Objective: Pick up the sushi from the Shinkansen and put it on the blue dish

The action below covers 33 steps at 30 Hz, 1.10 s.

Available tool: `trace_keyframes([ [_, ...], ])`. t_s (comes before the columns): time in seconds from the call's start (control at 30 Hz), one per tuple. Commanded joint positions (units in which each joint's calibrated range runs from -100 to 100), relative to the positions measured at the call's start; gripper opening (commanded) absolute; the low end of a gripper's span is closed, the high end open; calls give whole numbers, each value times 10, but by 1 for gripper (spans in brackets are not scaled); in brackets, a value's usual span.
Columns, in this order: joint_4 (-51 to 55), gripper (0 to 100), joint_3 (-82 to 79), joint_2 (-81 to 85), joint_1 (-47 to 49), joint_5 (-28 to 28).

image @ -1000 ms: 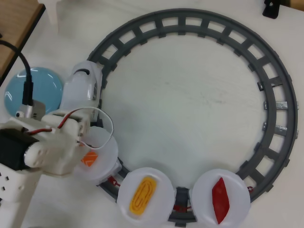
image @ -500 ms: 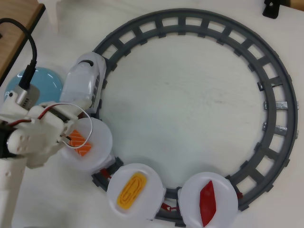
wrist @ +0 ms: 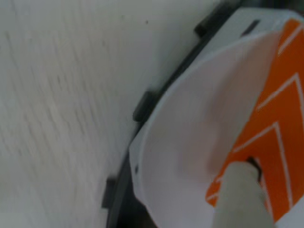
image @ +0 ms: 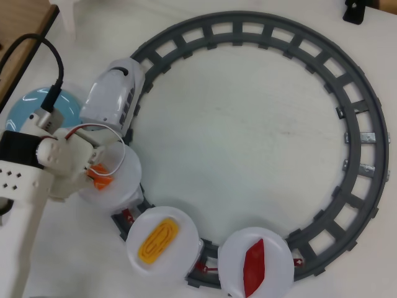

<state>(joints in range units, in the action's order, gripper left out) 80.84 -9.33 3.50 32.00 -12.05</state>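
close under our wrist camera, one pale fingertip (wrist: 244, 194) touches the single orange sushi (wrist: 273, 142) on its white plate (wrist: 190, 156); we cannot tell whether our gripper (image: 99, 174) is spread or pinching. overhead we count three white plates, one shinkansen (image: 111, 93) on the grey track (image: 366, 136), one yellow piece (image: 158, 239), one red piece (image: 253, 267). one blue dish (image: 28, 108) lies just beyond at the table's left edge; the ring's centre lies open.

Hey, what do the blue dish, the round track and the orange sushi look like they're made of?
The blue dish looks like glossy plastic or glazed ceramic; light glints off its surface. The track looks like matte grey moulded plastic, with a few shiny silver ties on the right. The sushi looks like hard painted plastic: flat orange with crisp pale stripes.
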Motion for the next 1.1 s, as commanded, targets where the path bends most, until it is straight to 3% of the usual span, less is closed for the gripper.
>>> trace_keyframes([
  [0.0,-11,34,7,-6,13,-5],
  [0.37,-18,34,12,-10,33,-1],
  [0.63,-22,10,13,-10,96,10],
  [1.07,-33,3,27,-7,125,42],
])
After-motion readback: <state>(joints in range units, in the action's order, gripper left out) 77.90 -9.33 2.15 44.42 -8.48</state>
